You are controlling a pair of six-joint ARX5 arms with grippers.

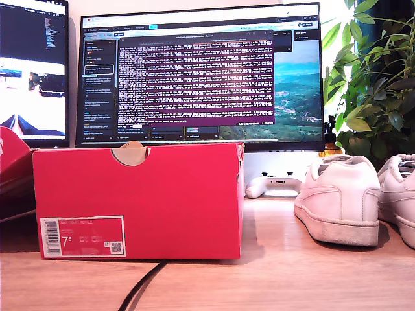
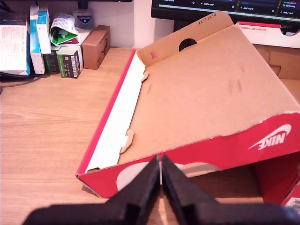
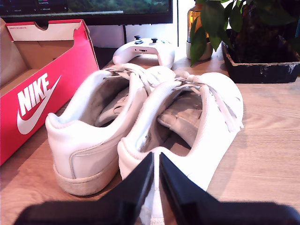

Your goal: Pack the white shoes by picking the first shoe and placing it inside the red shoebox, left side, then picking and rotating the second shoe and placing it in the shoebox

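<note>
My first gripper (image 2: 161, 174) has its jaws pressed together over the red shoebox (image 2: 201, 108), whose bare brown cardboard interior holds nothing. My second gripper (image 3: 156, 169) is likewise closed, empty, above the heel of the white shoes (image 3: 140, 122), leather with grubby rubber soles, beside the box on the wooden desk (image 1: 272, 272).

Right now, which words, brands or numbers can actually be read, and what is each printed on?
"7.5": white label on the red shoebox.
"NIKE" with swoosh: shoebox side.
"NIKE": shoebox wall.
Label barcode and small print: too small.
Monitor text: too blurred.
Packages on the desk: unreadable.
</note>
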